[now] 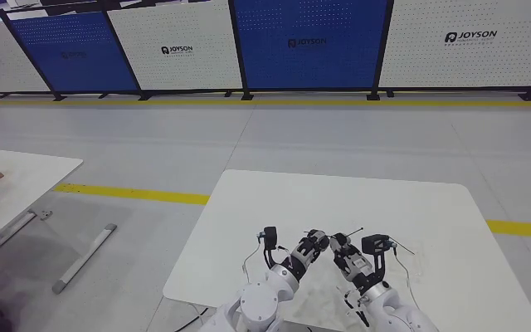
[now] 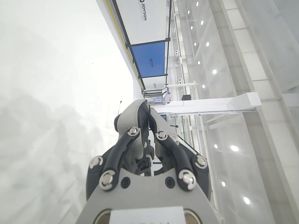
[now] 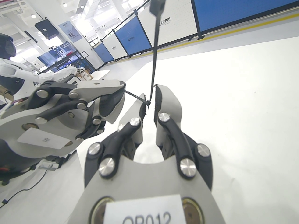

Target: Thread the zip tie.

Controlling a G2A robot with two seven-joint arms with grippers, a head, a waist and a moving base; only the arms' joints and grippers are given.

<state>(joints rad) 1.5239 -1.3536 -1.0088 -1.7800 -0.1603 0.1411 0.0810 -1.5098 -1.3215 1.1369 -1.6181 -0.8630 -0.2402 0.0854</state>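
Right wrist view — zip tie (image 3: 154,54) clamped in right tool (image 3: 150,97), tail in clenched left tool (image 3: 121,93).

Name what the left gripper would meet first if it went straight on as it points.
Probably the right gripper, at its near finger: the left gripper points at it across a short gap bridged by the zip tie. Depth is uncertain.
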